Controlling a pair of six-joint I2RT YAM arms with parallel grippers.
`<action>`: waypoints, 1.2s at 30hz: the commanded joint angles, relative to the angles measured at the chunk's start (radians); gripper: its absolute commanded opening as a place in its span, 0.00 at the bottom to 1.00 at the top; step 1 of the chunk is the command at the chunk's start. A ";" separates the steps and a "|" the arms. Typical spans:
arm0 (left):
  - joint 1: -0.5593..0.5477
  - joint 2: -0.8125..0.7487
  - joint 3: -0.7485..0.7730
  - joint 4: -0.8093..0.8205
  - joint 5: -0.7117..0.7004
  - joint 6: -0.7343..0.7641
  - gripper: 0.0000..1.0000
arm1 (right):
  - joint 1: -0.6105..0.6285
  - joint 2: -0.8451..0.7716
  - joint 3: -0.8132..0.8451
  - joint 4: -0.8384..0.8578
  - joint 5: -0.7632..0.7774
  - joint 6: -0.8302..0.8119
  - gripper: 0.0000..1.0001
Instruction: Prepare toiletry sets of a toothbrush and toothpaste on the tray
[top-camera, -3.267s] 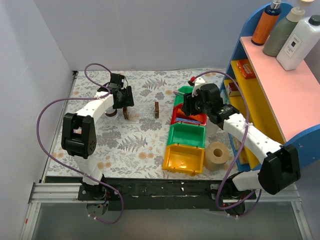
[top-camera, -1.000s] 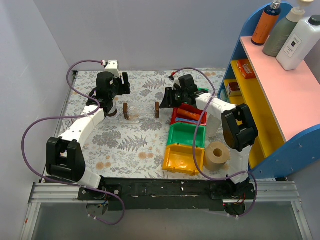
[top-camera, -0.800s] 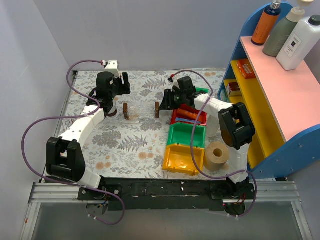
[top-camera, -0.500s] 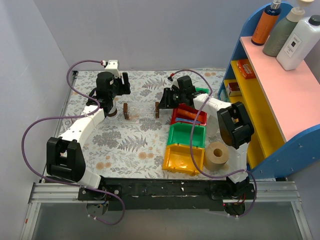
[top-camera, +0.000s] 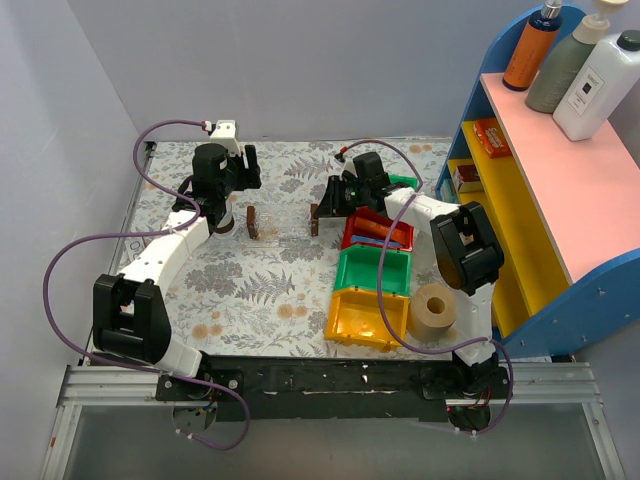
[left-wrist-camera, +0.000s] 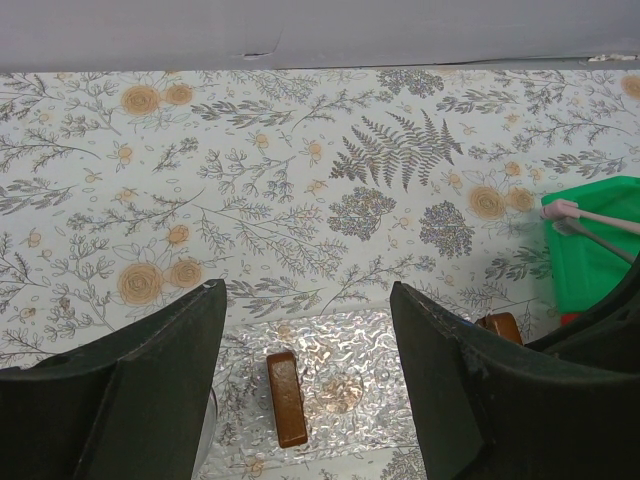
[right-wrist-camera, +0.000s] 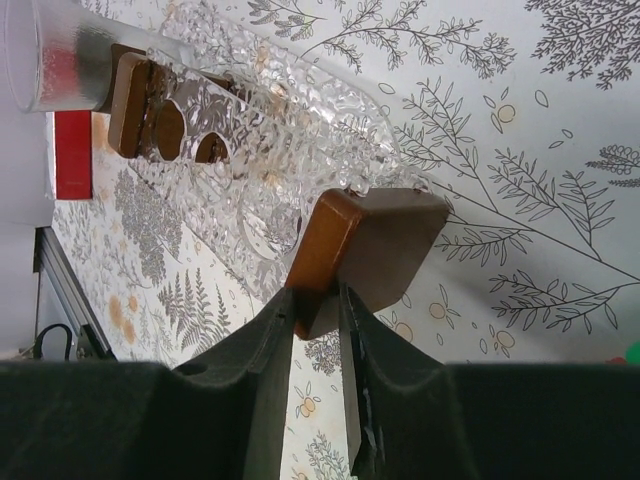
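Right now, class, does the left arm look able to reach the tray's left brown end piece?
Probably yes. The left end effector hangs open high above that end piece, nothing between; the right end effector is at the tray's other end.

Left arm (top-camera: 165, 255) and right arm (top-camera: 422, 210) are wearing white shells with black joint housings. Purple cables (top-camera: 170, 123) are looping off both. Left hand (left-wrist-camera: 307, 300) and right hand (right-wrist-camera: 315, 322) are showing dark matte, slightly rough fingers.
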 joint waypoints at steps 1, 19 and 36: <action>0.006 -0.013 0.002 0.008 0.010 0.006 0.67 | 0.002 0.013 0.042 0.034 -0.018 0.012 0.30; 0.006 -0.008 0.004 0.005 0.004 0.006 0.67 | 0.025 0.024 0.050 0.068 -0.038 0.058 0.25; 0.006 -0.010 0.002 0.005 0.004 0.001 0.67 | 0.039 -0.005 0.041 0.082 -0.026 0.073 0.25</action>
